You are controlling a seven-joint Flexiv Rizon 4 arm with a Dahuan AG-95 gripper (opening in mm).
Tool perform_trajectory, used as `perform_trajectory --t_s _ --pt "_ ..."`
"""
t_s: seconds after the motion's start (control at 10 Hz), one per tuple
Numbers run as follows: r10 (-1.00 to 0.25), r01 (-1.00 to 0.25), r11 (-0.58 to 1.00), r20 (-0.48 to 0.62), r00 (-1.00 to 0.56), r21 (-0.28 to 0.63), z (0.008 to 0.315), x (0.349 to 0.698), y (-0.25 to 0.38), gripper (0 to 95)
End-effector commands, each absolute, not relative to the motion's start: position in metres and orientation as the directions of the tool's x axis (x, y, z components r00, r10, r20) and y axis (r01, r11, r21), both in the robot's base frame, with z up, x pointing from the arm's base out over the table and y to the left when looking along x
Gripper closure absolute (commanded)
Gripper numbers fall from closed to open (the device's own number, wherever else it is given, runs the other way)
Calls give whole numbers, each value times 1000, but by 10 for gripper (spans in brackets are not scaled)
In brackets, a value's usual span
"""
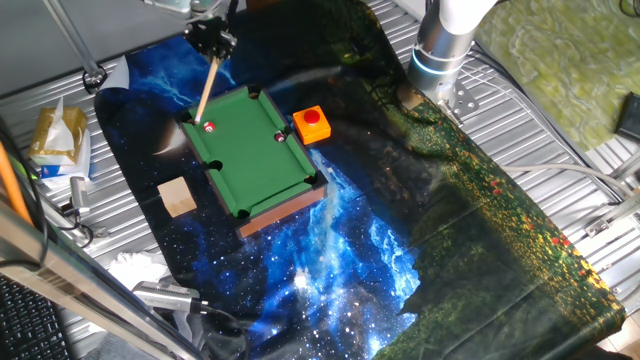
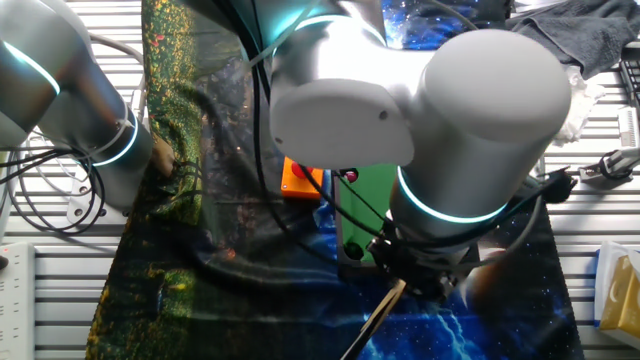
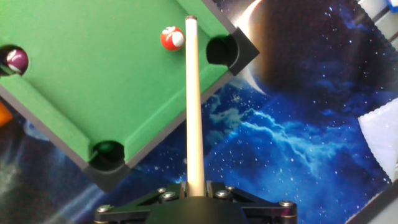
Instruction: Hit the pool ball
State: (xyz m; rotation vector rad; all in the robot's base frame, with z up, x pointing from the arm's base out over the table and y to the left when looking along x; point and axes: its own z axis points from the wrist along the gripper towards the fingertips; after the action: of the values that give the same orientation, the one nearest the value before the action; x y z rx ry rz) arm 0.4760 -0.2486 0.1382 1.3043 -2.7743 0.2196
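A tiny bright-red pool ball (image 3: 172, 38) with a white spot lies on the green felt of the miniature pool table (image 3: 93, 81), near a corner pocket (image 3: 219, 50). My gripper (image 3: 195, 189) is shut on a pale wooden cue stick (image 3: 193, 106), whose tip (image 3: 191, 18) points just right of the ball and slightly past it, a small gap away. From one fixed view the cue (image 1: 207, 90) slants down from the gripper (image 1: 211, 40) to the red ball (image 1: 209, 127) at the table's (image 1: 255, 155) far corner. A darker maroon ball (image 3: 16, 60) sits by another pocket.
A red button on an orange base (image 1: 312, 123) stands right of the pool table. A small wooden block (image 1: 177, 196) lies on the galaxy-print cloth at the table's left. Packets and cables crowd the left edge. In the other fixed view the arm hides most of the table (image 2: 362, 200).
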Motion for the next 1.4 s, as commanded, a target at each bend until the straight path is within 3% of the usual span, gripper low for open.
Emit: perform_trajectory --t_s 0.1,1.1,1.3,1.4 --pt "-759 -769 631 121 -639 -104 132 475 -249 950" --pt "-706 -715 691 112 -699 -110 114 484 -215 950" --pt "-658 -666 739 103 -746 -104 120 486 -211 950" --pt "-567 -570 818 65 -821 -80 126 487 -212 950"
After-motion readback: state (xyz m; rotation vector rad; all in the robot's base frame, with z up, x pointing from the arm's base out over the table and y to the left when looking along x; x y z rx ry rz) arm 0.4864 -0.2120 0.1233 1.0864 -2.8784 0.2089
